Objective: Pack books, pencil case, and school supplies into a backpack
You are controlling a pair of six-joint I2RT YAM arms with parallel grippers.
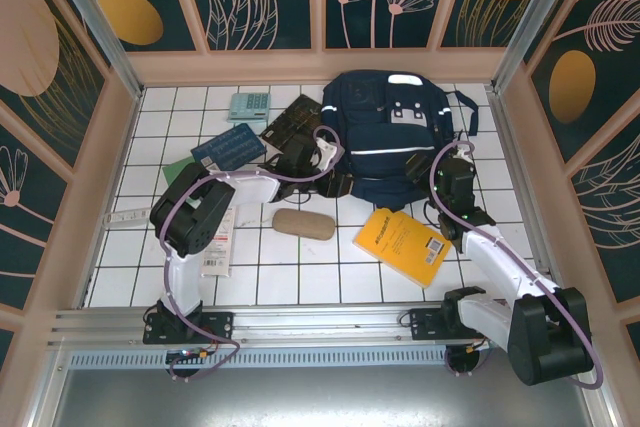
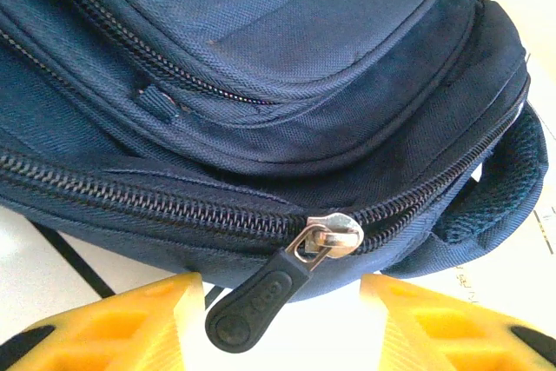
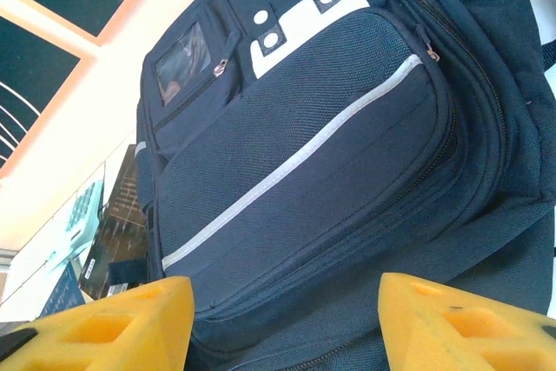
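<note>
Lying flat, navy fabric backpack (image 1: 392,112) with white reflective stripes (image 1: 390,151).

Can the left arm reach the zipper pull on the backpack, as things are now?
Probably yes. The left gripper is open, and the zipper pull hangs free from the backpack just ahead, in line with the gap between its fingers. Nothing lies in the way.

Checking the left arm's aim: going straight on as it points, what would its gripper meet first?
Probably the zipper pull hanging between its fingers, then the backpack's zipped seam; depth is unclear.
</note>
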